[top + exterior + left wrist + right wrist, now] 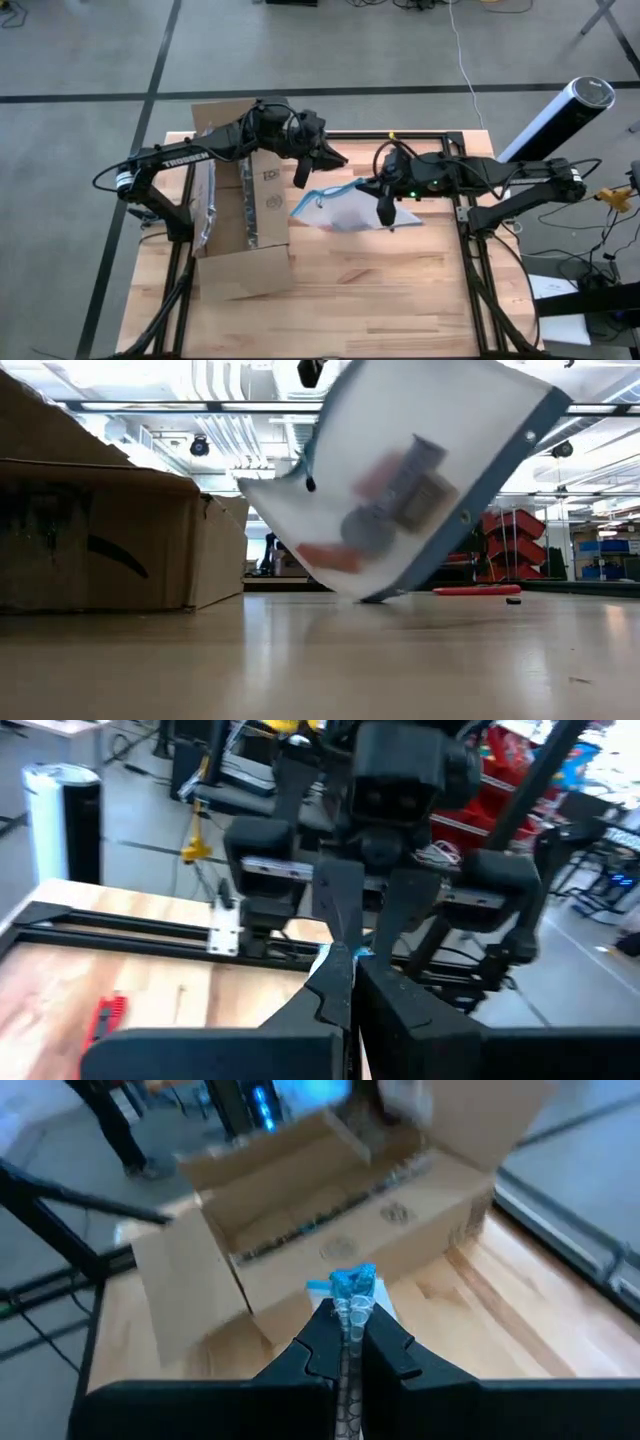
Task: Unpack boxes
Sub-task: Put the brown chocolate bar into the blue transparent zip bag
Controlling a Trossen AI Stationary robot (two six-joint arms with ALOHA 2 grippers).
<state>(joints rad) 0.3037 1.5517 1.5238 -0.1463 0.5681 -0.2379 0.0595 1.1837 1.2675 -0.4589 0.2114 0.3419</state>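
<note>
The wooden table [400,290] carries the open cardboard box [250,215] on its left part, flaps spread; the box bears black printed marks too small to read. "TROSSEN" runs along the left arm above the box. Right of the box, the clear pouch [345,208] with blue edge hangs tilted, pinched shut by the right gripper [386,210]. A small red tool [475,590] lies beyond the pouch.

Two matte black jointed arms with black cables looped along their links. The left arm [190,160] carries white "TROSSEN" lettering on its long link and a pale band near its base; the right arm [500,178] shows small green lights by its wrist.
</note>
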